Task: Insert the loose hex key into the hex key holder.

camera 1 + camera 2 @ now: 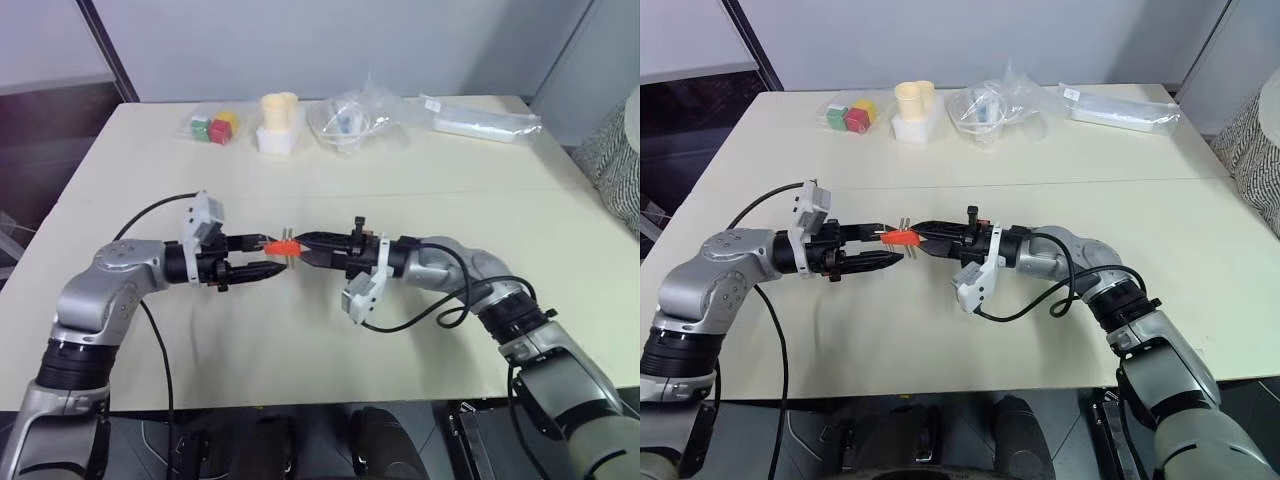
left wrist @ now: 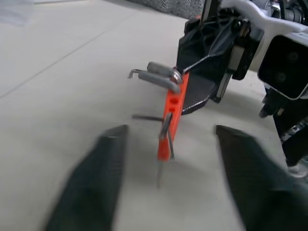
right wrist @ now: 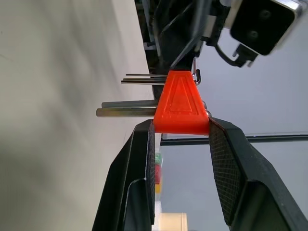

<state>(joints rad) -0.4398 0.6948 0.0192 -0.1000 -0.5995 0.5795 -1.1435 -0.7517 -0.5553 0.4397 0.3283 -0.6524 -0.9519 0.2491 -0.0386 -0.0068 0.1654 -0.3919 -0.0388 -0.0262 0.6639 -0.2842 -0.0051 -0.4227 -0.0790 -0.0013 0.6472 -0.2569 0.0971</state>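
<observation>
Above the table (image 1: 420, 180), the right gripper (image 3: 180, 139) clamps the hex key holder (image 3: 181, 108) level, facing the parted, empty left gripper (image 2: 166, 183).

Evenly and brightly lit from overhead, with no harsh glare on the pale cream matte tabletop (image 1: 420, 190). Only soft, faint shadows under both arms. Sharp across both head views, with slight bending of straight lines toward the corners. Mild sheen on the crinkled clear plastic bags (image 1: 480, 118) at the far edge. In the left wrist view, blurred and smeared on the two black fingers (image 2: 96, 187) of the left hand, sharper on the small red-orange plastic block (image 2: 171, 115). In the right wrist view, crisp on the red block, hazy and streaked over the tabletop beyond.
</observation>
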